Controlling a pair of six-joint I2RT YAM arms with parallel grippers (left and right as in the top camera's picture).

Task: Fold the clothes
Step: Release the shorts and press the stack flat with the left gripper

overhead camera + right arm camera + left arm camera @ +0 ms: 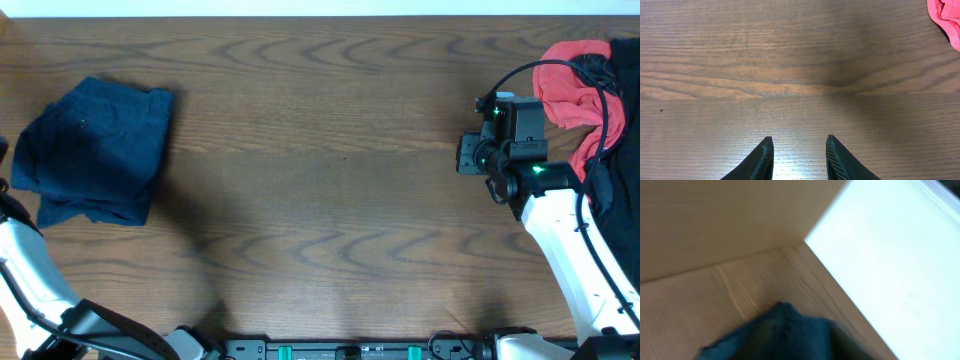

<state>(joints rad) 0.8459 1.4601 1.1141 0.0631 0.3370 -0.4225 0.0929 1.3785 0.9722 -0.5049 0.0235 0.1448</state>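
The clothes [95, 150] lie as a folded dark navy bundle at the table's far left. The left wrist view shows a blurred corner of the same clothes [775, 335] at its bottom edge, on pale wood. Of my left arm [30, 265] the white link and black parts show at the lower left. Its fingers show only blurred at the bottom of the left wrist view, so I cannot make out how its jaws stand. Far to the right, my right gripper [468, 155] [800, 140] hangs open over bare wood with nothing between its fingers.
A red cloth [570, 85] [945, 20] is heaped at the back right, with black cables and dark fabric [618, 150] beside it at the right edge. A white surface [900, 250] borders the wood in the left wrist view.
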